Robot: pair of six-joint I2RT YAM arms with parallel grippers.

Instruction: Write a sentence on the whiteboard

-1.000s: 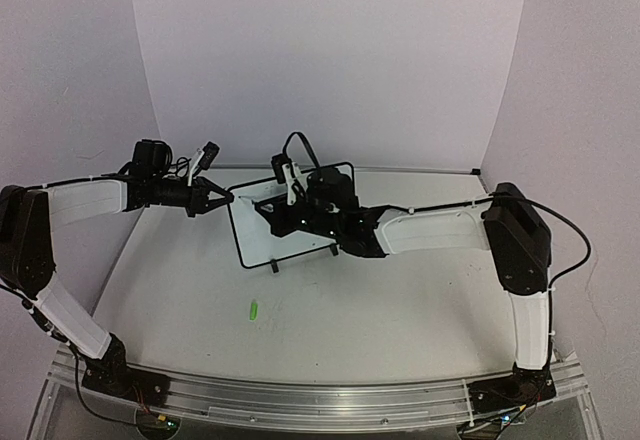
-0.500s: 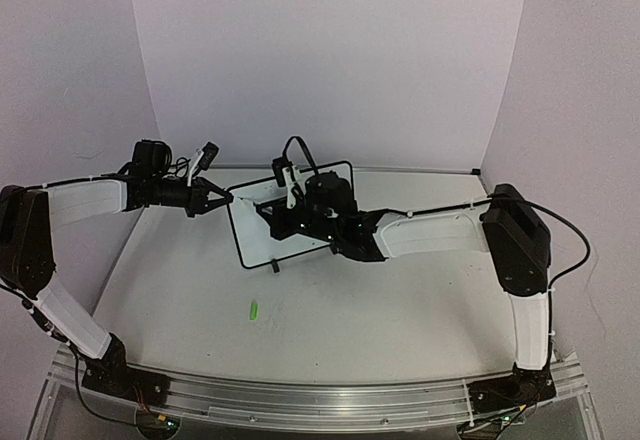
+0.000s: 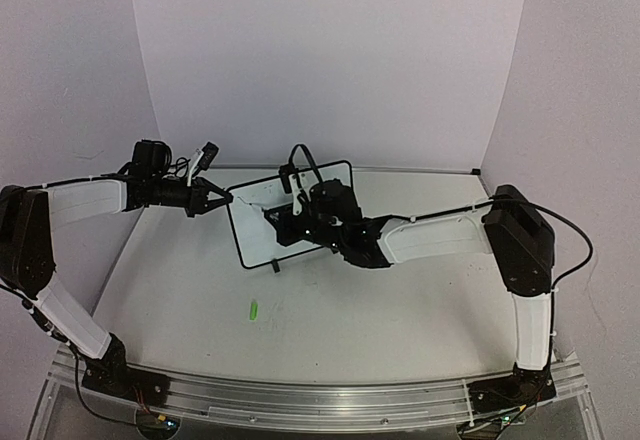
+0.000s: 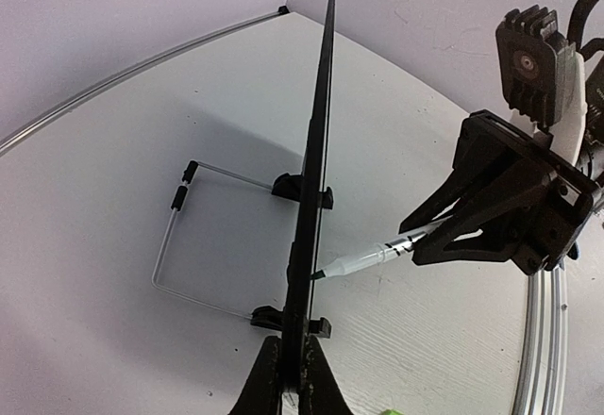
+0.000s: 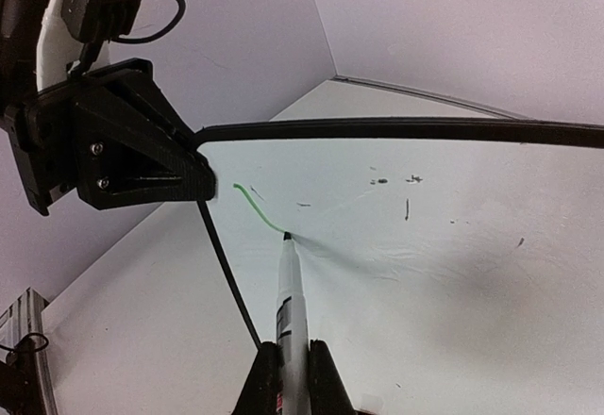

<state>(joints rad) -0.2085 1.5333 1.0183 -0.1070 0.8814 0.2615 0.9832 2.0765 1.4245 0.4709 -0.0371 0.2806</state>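
Left gripper (image 3: 224,200) clamps the whiteboard (image 3: 254,236) by its edge, steadying it, while right gripper (image 5: 288,382), clenched on a marker (image 5: 288,288), begins the green sentence (image 5: 255,204).

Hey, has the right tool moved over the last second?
Yes, slightly. In the top view the right tool, holding the marker, has slid toward the near edge and a little right across the whiteboard, whose frame hasn't shifted.

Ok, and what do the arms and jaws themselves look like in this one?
The left arm and right arm both have white link covers with black joints and bases. Thin black cables run along them, looping above the right wrist. The jaws are black, angular, triangular plastic with visible screws.
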